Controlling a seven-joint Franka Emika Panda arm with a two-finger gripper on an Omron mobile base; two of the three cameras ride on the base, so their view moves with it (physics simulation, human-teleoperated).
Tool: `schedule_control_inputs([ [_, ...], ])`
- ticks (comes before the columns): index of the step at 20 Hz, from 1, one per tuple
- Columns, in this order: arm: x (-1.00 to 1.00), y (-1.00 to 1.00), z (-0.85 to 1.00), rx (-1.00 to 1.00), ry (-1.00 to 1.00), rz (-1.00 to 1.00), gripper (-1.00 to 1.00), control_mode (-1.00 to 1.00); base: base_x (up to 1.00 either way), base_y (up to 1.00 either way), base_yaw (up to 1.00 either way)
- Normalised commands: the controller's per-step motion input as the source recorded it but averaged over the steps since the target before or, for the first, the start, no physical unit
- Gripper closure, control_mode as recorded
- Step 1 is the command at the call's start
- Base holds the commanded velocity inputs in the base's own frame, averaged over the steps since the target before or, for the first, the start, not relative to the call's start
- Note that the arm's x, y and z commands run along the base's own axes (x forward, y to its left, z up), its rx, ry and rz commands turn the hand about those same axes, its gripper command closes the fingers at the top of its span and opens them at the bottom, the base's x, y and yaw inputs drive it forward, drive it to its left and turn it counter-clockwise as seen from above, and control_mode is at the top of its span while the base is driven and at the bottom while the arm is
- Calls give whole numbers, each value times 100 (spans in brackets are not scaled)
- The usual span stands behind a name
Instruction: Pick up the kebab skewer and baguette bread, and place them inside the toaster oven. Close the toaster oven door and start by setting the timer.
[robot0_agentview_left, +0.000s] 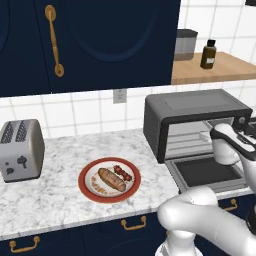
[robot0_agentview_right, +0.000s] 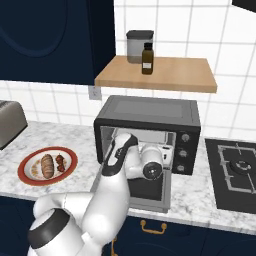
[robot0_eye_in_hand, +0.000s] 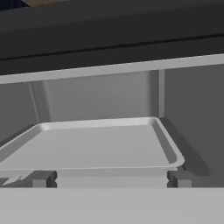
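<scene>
**Here, oven open, food on the plate**

Now the toaster oven (robot0_agentview_left: 195, 117) stands on the marble desk (robot0_agentview_left: 60, 200) at the 3 o'clock side of the left base view, against the tiled wall. Its toaster oven door (robot0_agentview_left: 207, 172) is dropped flat toward the desk's front edge, dark glass facing up. The white arm reaches over that lowered door, its wrist at the mouth of the cavity, so the arm itself blocks part of the opening in both base views. The hand view looks straight into the cavity, where a pale grey tray (robot0_eye_in_hand: 94, 146) sits bare on its supports. The fingertips show there at the lower left and lower right; the jaws are spread about as wide as they go and nothing is held.

The baguette bread (robot0_agentview_left: 111, 179) lies on a red-rimmed plate (robot0_agentview_left: 86, 192) at about 9 o'clock from the oven, well apart from it. The kebab skewer (robot0_agentview_left: 122, 173) lies on the same plate, just beside the loaf on its oven side.

A silver 2-slot toaster (robot0_agentview_left: 20, 149) stands further out at 9 o'clock, near the desk's end. At 12 o'clock above the oven a wooden shelf (robot0_agentview_right: 170, 80) carries a grey canister (robot0_agentview_right: 138, 46) and a brown bottle (robot0_agentview_right: 147, 58), near each other. At 3 o'clock from the oven in the right base view is a black hob (robot0_agentview_right: 235, 172). 3 knobs (robot0_agentview_right: 184, 152) run down the oven's right face.
</scene>
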Motion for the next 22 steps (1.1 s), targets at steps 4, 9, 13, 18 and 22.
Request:
schedule_control_inputs([
  [4,19,4,0,0,0,0,-100,-100,0,0,0],
  [9,7,27,-10,0,0,0,-100,-100,0,0,0],
  [13,30,7,0,0,0,0,-100,-100,0,0,0],
  [18,36,2,-17,0,0,0,-100,-100,0,0,0],
  [22,18,1,-33,0,0,0,-100,-100,0,0,0],
])
